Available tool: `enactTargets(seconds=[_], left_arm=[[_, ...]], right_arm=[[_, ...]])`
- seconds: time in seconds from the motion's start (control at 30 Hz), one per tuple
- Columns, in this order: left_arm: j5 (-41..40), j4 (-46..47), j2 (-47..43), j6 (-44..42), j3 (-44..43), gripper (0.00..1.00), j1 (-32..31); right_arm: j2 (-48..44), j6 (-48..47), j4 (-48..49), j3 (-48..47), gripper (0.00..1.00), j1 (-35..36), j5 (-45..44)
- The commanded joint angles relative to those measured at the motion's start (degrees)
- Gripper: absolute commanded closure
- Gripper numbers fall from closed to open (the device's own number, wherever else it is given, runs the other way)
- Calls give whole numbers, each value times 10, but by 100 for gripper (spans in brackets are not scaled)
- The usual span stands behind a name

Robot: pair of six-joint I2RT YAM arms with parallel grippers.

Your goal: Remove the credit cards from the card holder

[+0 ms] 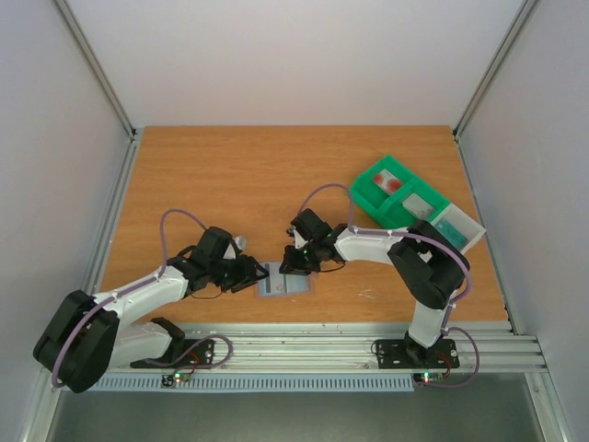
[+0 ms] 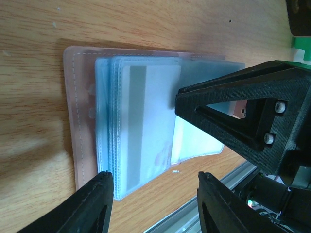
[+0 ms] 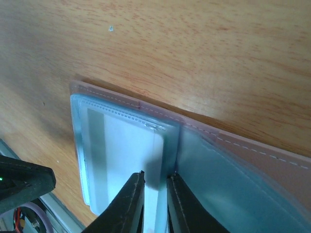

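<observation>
The card holder lies open on the table near the front edge, tan outside, grey-blue clear sleeves inside. A pale card with a grey stripe sits in the top sleeve and also shows in the right wrist view. My left gripper is part open, its jaws standing astride the holder's near edge. My right gripper is low over the holder's fold, jaws a narrow gap apart with one tip over the card's inner edge. It holds nothing that I can see.
A green compartmented tray stands at the back right. It holds a card with red marks, a grey one and a pale teal end compartment. An aluminium rail runs along the table's front edge.
</observation>
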State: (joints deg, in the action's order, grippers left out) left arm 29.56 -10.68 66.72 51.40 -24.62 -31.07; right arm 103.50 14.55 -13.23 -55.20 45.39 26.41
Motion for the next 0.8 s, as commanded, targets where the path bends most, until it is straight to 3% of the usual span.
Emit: enactTargets(seconds=[0.0, 0.23, 0.77], left_arm=[[0, 4, 5, -14, -13, 51, 4], [3, 23, 16, -13, -17, 51, 4], [-4, 45, 62, -20, -45, 55, 6]], right_arm=[[9, 0, 28, 9, 89, 4, 0], [17, 16, 64, 34, 98, 4, -1], [14, 35, 95, 64, 99, 3, -12]])
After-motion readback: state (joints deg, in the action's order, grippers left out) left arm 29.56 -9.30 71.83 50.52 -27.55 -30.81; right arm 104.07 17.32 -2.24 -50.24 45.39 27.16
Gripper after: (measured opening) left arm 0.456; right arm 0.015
